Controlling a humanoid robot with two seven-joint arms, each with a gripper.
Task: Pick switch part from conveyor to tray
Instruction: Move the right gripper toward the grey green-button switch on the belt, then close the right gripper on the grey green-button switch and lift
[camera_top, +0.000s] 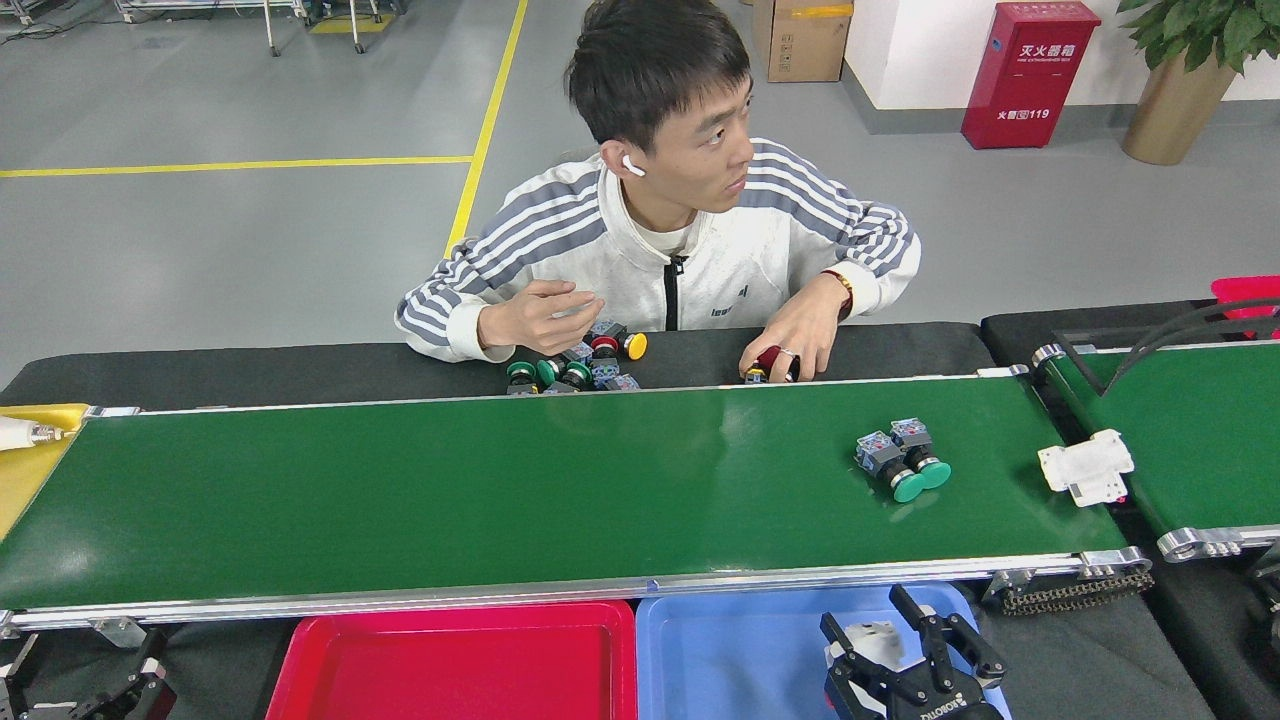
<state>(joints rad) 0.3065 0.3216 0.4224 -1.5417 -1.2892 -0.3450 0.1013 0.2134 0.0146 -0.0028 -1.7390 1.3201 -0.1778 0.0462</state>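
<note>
white switch part (868, 640) under open right gripper (905, 650) in blue tray (740, 660)

Two green mushroom-head pushbutton switches (903, 459) lie on the conveyor (400, 500) near its right end. One white switch part (1087, 467) bridges its right edge. Below the near rail sit two trays: one red (455, 665), one blue (740, 660).

The red cabinet (1029, 72) reads "119" under white Chinese characters, seemingly "灭火器箱".
</note>
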